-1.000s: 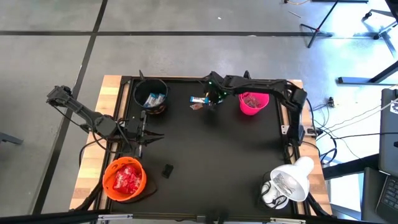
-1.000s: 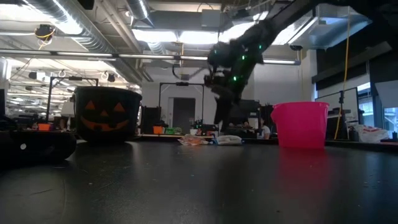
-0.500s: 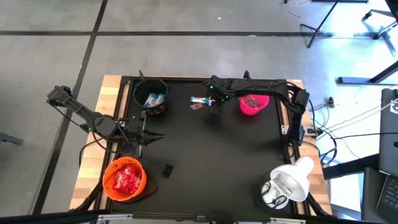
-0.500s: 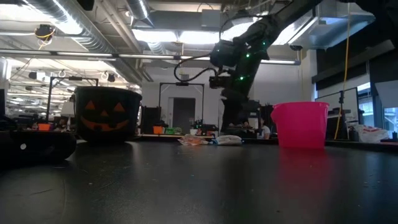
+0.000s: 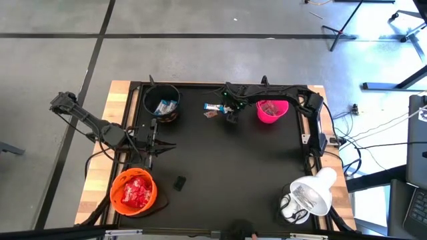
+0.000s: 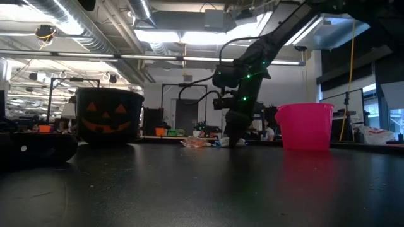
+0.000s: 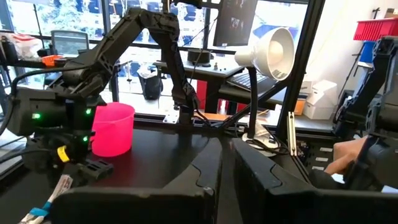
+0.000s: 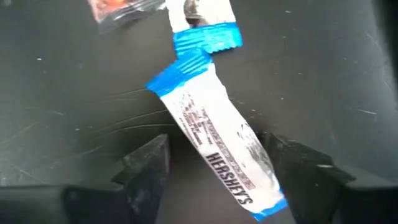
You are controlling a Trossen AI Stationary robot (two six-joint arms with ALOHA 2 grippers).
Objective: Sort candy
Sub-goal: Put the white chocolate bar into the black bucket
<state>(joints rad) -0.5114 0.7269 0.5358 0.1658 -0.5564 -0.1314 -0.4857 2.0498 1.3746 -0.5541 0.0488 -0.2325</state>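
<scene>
From above, most of the sorting looks done: the orange bowl [image 5: 133, 192] at lower left is heaped with red candy [image 5: 136, 190], the black bowl [image 5: 162, 103] at upper left holds blue-and-white ones, and only two blue-and-white bars [image 5: 213, 107] and a small reddish sweet [image 5: 211, 114] lie loose on the desk [image 5: 227, 167] at upper centre, beside the pink bowl [image 5: 271, 111]. The right hand [image 5: 231, 115] reaches in over them from the upper right; the left hand [image 5: 159, 148] waits at mid-left. At desk level, the right arm bends steeply down, its hand [image 6: 235, 140] just at the surface in mid-frame beside the loose sweets. The left wrist camera shows its own fingers [image 7: 208, 168] slightly apart, holding nothing. The right wrist camera shows its fingers [image 8: 146, 163] spread wide either side of one bar [image 8: 217, 152], not gripping it.
</scene>
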